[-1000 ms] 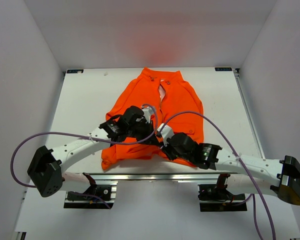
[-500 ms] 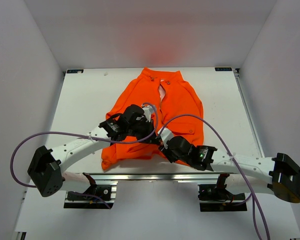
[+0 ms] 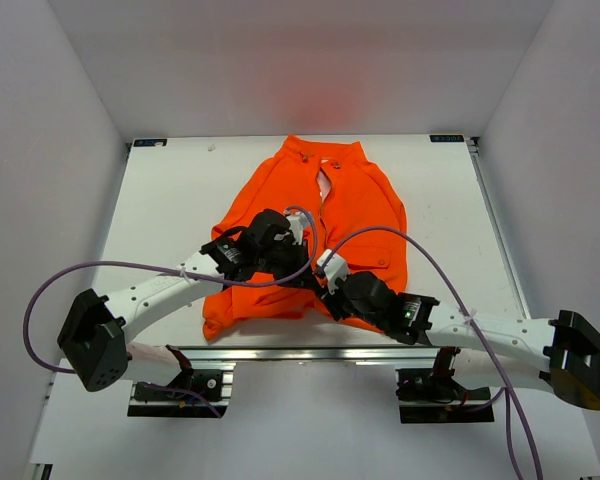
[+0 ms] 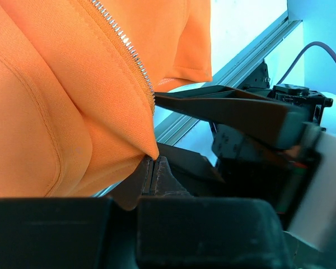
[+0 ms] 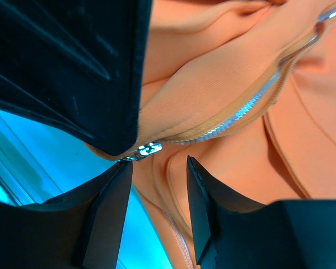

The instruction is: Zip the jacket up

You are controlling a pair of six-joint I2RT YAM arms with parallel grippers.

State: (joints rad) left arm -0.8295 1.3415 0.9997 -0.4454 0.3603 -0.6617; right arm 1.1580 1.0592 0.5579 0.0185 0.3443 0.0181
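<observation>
The bright orange jacket [image 3: 352, 205] lies flat in the middle of the table, collar at the far side, front open near the collar. My left gripper [image 3: 302, 268] is over its lower front, shut on the bottom corner of the jacket's hem [image 4: 148, 150] beside the zipper teeth [image 4: 126, 47]. My right gripper [image 3: 323, 283] sits just right of it at the hem. In the right wrist view it [image 5: 158, 175] is open, its fingers [image 5: 197, 190] on either side of orange fabric just below the silver zipper slider [image 5: 147, 149], which touches the left gripper's black finger.
A metal rail [image 3: 310, 352] runs along the table's near edge below the jacket. Purple cables [image 3: 130, 268] loop over both arms. White walls enclose the table [image 3: 170, 190] on three sides.
My right arm has shifted slightly at the jacket's hem, its gripper staying close under the left one. The left gripper has kept its hold and place.
</observation>
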